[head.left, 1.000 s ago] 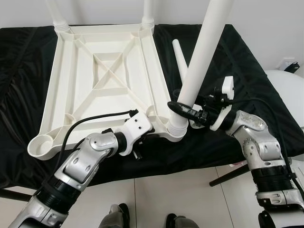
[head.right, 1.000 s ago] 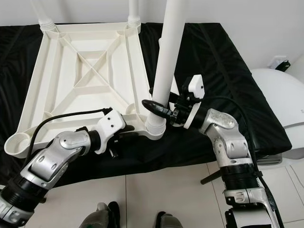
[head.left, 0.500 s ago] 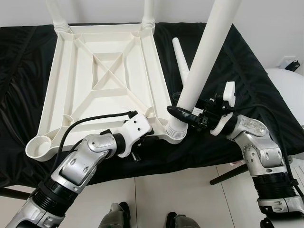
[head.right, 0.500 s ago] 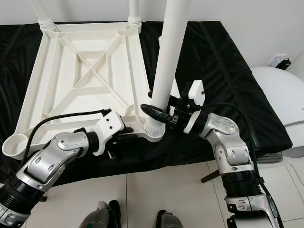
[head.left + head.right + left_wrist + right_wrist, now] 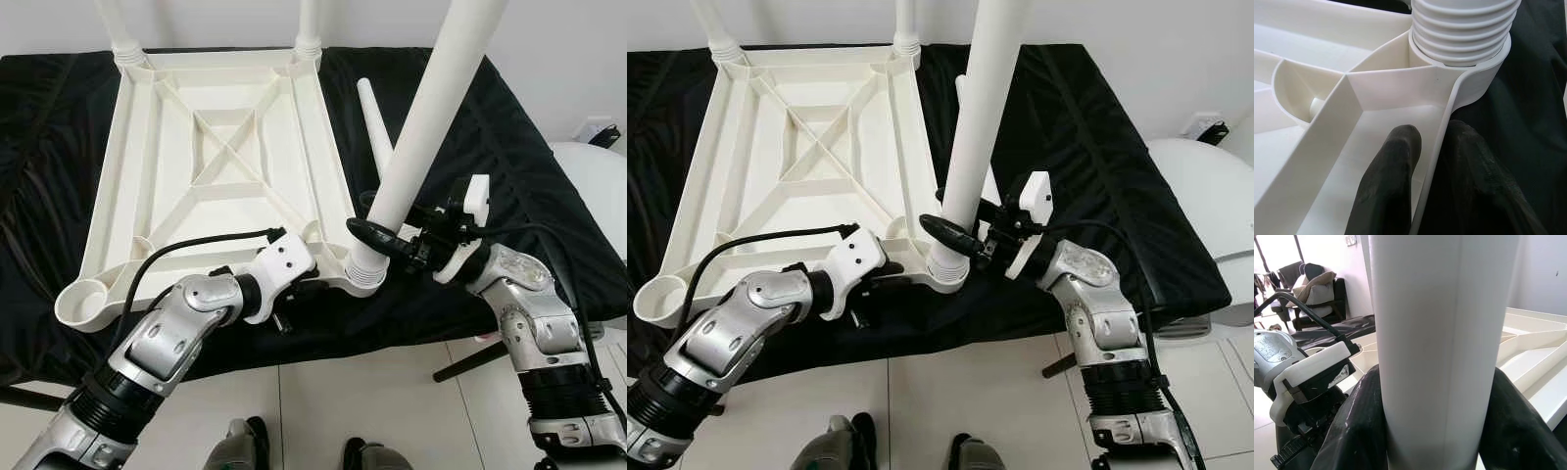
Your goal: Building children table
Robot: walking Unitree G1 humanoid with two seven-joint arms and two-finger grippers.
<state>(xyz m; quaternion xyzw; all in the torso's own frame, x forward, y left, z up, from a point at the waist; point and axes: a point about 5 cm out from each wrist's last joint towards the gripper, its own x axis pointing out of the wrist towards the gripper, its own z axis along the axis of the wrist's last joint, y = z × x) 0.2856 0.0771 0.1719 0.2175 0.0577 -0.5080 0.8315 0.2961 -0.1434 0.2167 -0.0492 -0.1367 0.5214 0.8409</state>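
**Leg held in near corner socket**

The right end effector [image 5: 377,232] is clamped around the white leg [image 5: 423,127] just above its ribbed base, seated in the near corner socket. The left end effector [image 5: 1427,161] pinches the frame's rim beside it. The upturned table frame [image 5: 211,157] lies on a black-draped tabletop [image 5: 509,147], a loose leg [image 5: 372,119] alongside.

table leg [image 5: 421,137] tilted further right, right gripper [image 5: 377,233] lower

Place: I'm in a home living room.
Evidence: cushioned armchair [image 5: 1312,289], white walls, pale tiled floor [image 5: 372,401], black-draped table [image 5: 549,176].
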